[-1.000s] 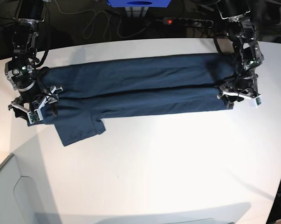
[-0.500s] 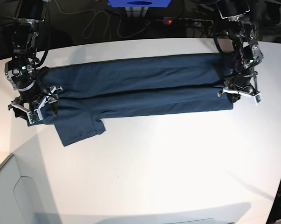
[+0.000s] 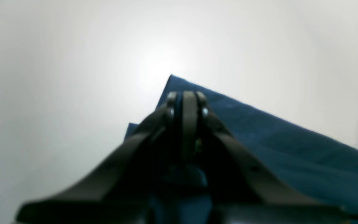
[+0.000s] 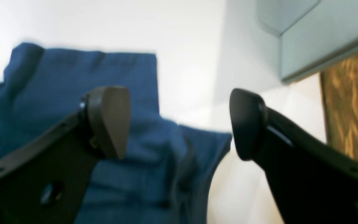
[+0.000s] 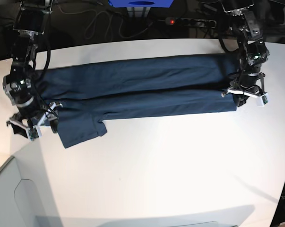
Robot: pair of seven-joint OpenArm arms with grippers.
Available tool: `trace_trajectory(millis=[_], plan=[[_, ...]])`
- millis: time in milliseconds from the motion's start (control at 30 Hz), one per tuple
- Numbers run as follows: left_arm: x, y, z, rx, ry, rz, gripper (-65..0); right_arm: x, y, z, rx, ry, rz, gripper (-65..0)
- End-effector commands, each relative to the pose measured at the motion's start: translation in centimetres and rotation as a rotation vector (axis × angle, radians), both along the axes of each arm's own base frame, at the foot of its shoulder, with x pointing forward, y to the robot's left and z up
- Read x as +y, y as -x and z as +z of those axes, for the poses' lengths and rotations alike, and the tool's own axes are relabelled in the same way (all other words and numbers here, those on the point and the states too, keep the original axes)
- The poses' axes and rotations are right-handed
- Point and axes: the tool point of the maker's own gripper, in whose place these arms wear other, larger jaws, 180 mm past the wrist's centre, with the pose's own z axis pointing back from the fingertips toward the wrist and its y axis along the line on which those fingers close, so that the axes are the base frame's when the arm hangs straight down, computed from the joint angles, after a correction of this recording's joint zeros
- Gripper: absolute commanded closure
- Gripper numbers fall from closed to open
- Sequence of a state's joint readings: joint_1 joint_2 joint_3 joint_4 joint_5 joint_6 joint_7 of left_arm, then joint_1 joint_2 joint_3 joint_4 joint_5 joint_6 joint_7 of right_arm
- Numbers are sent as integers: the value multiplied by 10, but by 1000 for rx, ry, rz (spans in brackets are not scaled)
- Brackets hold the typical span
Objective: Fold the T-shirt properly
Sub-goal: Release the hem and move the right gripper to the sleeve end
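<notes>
We see one navy cotton T-shirt (image 5: 142, 90) folded into a long band; left gripper (image 3: 185, 102) pressed together, right gripper (image 4: 179, 124) spread.

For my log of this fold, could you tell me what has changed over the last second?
The right gripper has slid toward the near table edge, jaws open beside the sleeve. The left gripper shifted slightly away and looks shut at the hem. The T-shirt lies as before.

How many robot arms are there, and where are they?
2. The right arm's gripper is at the T-shirt's sleeve end, jaws open. The left arm's gripper is at the other end, jaws closed.
</notes>
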State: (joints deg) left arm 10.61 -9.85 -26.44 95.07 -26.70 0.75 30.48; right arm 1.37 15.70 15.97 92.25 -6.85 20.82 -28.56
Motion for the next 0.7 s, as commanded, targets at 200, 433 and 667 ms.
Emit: trace_trajectory(millis=[200, 433, 667], plan=[[0, -1, 18, -50, -31, -15, 0, 12, -48, -21, 175, 4, 12, -483], [2, 0, 18, -47, -34, -14, 0, 7, -73, -38, 263, -51, -24, -482], [1, 0, 18, -47, -33, -13, 0, 6, -66, -75, 385, -99, -49, -482]])
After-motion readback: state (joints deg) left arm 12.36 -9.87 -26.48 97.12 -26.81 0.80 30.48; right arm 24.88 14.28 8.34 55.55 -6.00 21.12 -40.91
